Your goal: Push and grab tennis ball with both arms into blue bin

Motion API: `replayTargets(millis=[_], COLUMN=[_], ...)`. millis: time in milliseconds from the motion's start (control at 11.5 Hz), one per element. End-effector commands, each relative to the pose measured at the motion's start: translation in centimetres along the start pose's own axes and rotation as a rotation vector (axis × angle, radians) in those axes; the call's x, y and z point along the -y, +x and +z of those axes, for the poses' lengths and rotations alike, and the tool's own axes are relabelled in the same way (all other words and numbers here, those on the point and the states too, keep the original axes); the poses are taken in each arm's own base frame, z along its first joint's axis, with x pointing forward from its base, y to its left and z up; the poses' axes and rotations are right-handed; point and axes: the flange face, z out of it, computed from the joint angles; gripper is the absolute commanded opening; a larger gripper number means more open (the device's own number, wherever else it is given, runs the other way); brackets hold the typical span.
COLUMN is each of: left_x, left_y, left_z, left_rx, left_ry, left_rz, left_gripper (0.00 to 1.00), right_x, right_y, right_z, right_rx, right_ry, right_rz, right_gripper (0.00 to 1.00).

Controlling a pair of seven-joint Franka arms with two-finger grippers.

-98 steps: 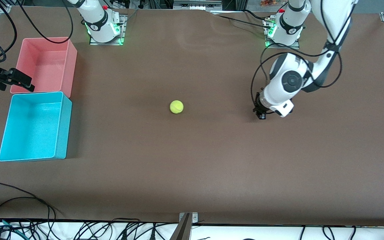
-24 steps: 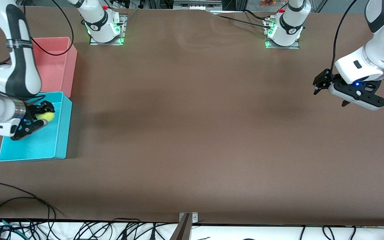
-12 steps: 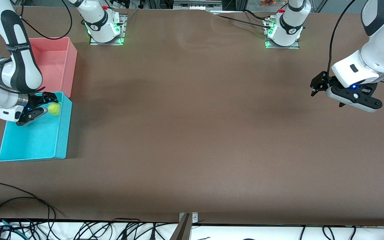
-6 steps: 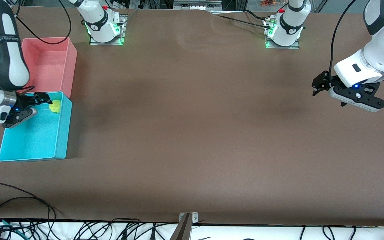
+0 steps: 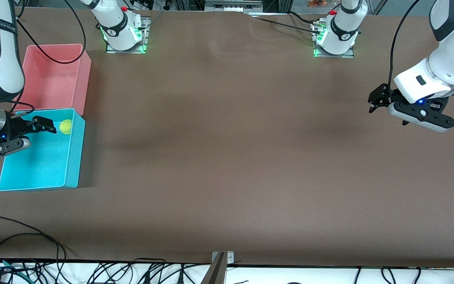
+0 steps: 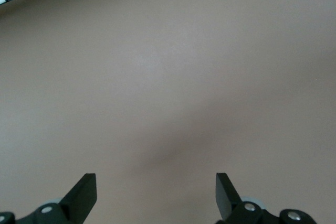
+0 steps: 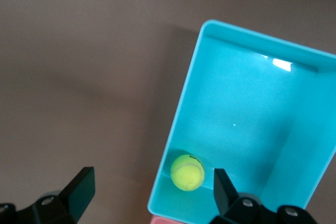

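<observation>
Front view: brown table (image 5: pixel 227 157), tennis ball (image 5: pixel 66 126) in blue bin (image 5: pixel 73 157), both grippers spread.

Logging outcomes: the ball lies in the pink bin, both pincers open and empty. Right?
Not quite. The ball lies in the blue bin, as the front and right wrist views show. Right pincer and left pincer are open and empty.

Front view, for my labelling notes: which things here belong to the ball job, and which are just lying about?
Job:
- tennis ball, in the blue bin
- right gripper, open over that bin
- left gripper, open, waiting over the table

Lying about:
- pink bin
- cables
</observation>
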Motion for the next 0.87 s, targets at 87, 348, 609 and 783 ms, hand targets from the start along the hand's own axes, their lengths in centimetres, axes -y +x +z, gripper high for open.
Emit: replayTargets(millis=[87,348,609,783], left_x=[0.5,0.9,1.0,1.0], left_y=[0.3,0.4,0.5,0.5], left_z=[-0.3,0.1,0.5,0.8], left_rx=[0.016,0.022,0.029,0.035], left_ry=[0.017,0.016,0.012,0.014], left_rz=[-0.007,-0.008,-0.025,-0.118], left_gripper=[1.00,1.00,1.00,1.00], right_x=[4.5,5.3,5.3,6.1], right_y=[3.4,2.8,2.1,1.7], right_z=[-5.1,-11.0,-12.8,-13.7], right_rx=[-0.030,-0.035,-0.028,-0.037], right_ry=[-0.094,-0.069,-0.021,-0.018], right_rz=[0.242,0.335,0.348,0.357], right_gripper=[1.00,1.00,1.00,1.00])
